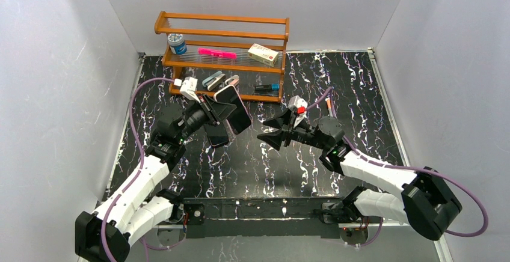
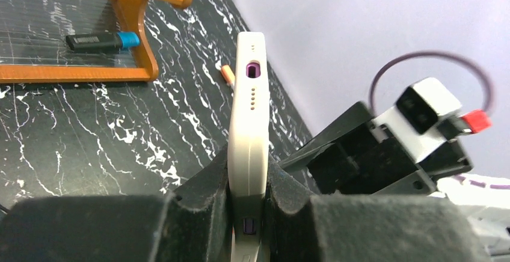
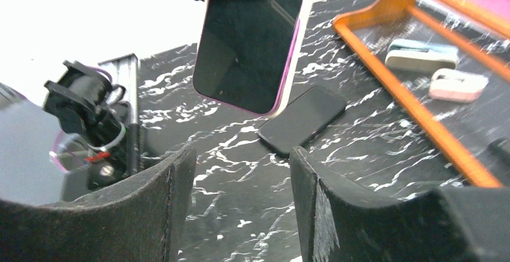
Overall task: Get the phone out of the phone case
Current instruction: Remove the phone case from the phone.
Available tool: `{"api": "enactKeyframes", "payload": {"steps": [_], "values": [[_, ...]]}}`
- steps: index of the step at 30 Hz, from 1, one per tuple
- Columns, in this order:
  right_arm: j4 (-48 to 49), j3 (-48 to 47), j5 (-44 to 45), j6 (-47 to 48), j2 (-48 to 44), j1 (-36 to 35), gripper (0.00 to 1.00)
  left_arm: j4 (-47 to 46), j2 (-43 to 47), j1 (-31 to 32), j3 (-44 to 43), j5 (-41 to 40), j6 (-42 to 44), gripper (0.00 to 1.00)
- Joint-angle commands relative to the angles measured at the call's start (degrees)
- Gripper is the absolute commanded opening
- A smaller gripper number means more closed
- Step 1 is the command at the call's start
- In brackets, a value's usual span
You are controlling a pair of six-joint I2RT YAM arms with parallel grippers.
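A black table veined with white sits inside plain white walls, with a slatted wooden rack along its far edge. Bare tabletop shows between the arms and out to the right edge. The left claw is clamped on a smooth cream phone case, held edge-up above the table. The glossy dark phone sits inside it, a pink rim showing. A second black phone lies flat below. The right claw gapes wide, holding nothing, near the case but apart from it
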State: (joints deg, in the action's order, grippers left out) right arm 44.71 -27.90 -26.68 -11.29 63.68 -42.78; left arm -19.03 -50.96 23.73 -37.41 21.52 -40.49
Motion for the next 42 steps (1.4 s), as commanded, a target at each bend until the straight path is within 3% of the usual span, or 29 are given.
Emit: {"api": "enactKeyframes", "payload": {"steps": [1,13,42], "values": [[14.58,2.47,4.81,-17.83,3.1,-0.02,0.67,-9.96,3.69,-0.17,2.05,-6.57,-7.95,0.0],[28.45,0.76,10.29,-35.5,12.68,-2.22,0.63,-18.02,8.57,-0.19,9.1,-11.42,-20.64,0.0],[37.12,-3.69,10.36,-41.13,19.81,-3.04,0.55,-30.89,7.19,0.0,13.37,-9.26,-33.05,0.0]]}}
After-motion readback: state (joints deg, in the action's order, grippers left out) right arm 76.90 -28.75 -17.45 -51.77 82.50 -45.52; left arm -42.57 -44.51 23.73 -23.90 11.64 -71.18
